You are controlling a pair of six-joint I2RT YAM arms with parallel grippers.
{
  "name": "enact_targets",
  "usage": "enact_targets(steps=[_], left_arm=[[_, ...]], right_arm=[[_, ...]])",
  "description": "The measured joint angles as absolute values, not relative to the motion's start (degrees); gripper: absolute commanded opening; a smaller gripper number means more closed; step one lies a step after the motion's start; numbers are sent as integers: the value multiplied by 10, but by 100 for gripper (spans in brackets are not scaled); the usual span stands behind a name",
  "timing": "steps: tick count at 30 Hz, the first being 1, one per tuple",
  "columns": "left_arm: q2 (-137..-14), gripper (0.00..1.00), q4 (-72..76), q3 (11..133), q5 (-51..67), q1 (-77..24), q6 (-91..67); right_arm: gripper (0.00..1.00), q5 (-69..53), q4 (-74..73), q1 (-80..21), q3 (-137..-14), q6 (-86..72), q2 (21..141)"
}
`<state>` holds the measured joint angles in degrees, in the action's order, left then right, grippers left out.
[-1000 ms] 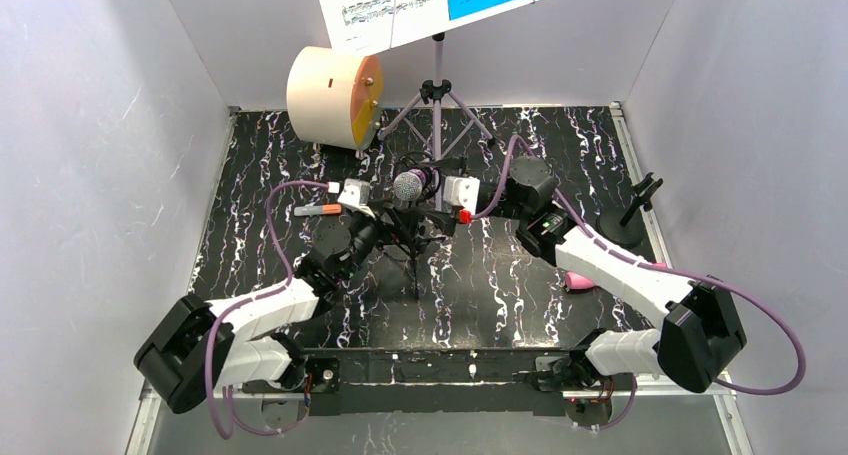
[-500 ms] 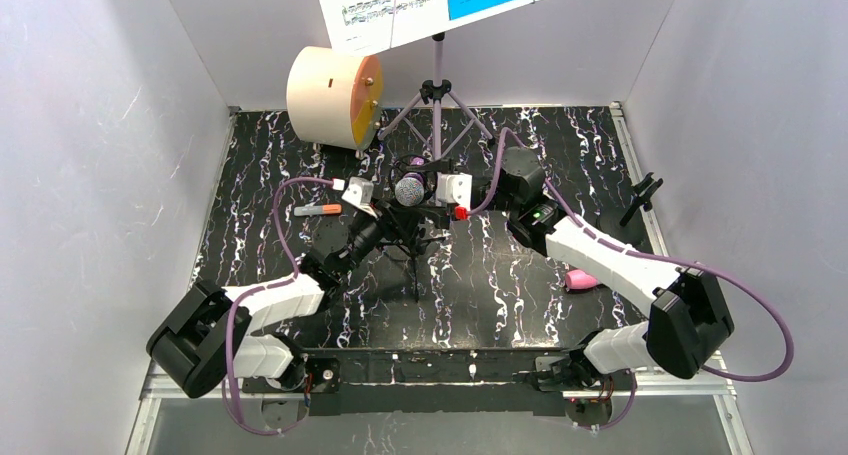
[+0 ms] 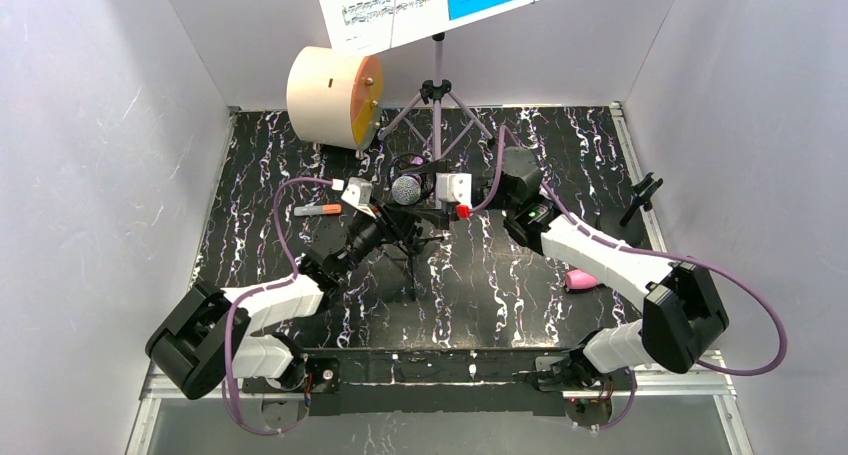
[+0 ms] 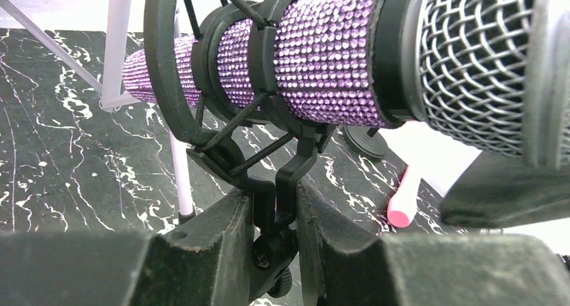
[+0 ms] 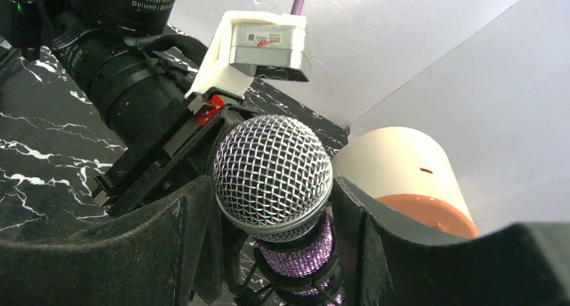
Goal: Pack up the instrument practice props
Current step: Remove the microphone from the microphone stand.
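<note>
Black marbled surface from above: glittery purple microphone atop black tripod, mid-surface, in front of lilac music rack. Left wrist: left tool clamped on tripod's mount stem beneath the microphone. Right wrist: right tool open around microphone's silver mesh head.

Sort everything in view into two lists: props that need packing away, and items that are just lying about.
To pack: glittery purple microphone, black mic tripod beneath it, black round-based stand, pink microphone, lilac music rack, sheet-music pages.
Lying about: cream drum, orange marker.
</note>
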<state>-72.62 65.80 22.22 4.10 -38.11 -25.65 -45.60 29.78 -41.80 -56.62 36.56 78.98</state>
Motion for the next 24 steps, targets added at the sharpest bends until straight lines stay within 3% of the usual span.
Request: enact_targets(steps=[3, 6, 13, 24], left_arm=[[-724, 10, 654, 222, 39, -381, -256], [-723, 2, 651, 222, 39, -381, -257], [-703, 0, 612, 225, 11, -387, -261], [-659, 0, 484, 256, -74, -413, -272]], right_arm=[[67, -458, 298, -418, -566, 364, 800], [53, -461, 302, -419, -570, 363, 805], [4, -468, 305, -417, -579, 346, 805], [1, -483, 298, -416, -587, 338, 805]])
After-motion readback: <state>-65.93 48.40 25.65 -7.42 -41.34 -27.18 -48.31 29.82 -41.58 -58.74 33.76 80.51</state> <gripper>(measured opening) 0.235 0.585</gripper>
